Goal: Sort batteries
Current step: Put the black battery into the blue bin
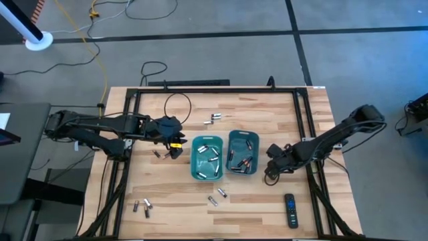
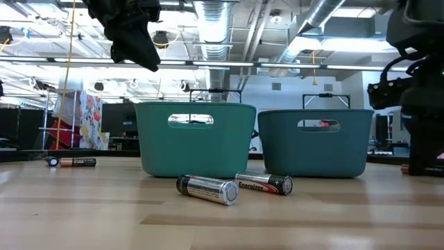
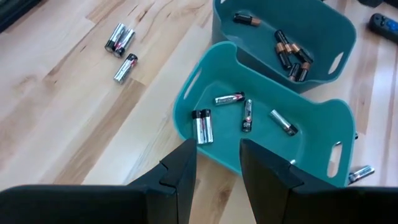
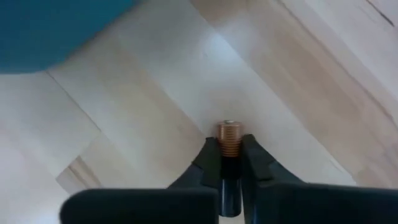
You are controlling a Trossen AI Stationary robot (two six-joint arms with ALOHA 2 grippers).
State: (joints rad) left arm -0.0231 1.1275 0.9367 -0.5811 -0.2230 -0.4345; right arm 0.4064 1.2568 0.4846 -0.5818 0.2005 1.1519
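Observation:
Two teal bins stand side by side mid-table. The left bin (image 1: 207, 158) holds silvery batteries (image 3: 245, 115) and the right bin (image 1: 243, 152) holds dark batteries with copper ends (image 3: 291, 55). My left gripper (image 3: 217, 165) hangs open and empty above the left bin's left rim (image 1: 175, 146). My right gripper (image 1: 269, 171) is low over the table just right of the right bin, shut on a dark battery with a copper end (image 4: 229, 138). My right gripper pinches the dark battery between its two fingertips (image 4: 208, 155), just behind the copper end (image 4: 229, 142). The fingers slant steeply down from above. The battery lies along them, copper end sticking out toward the wood. Whether that end touches the table I cannot tell.
Loose batteries lie beyond the bins (image 1: 212, 119), in front of them (image 1: 217, 195), at the near left (image 1: 142, 206) and beside my left gripper (image 1: 158, 154). A black remote (image 1: 290, 209) lies at the near right. Black frame rails (image 1: 309, 127) run along the table's sides.

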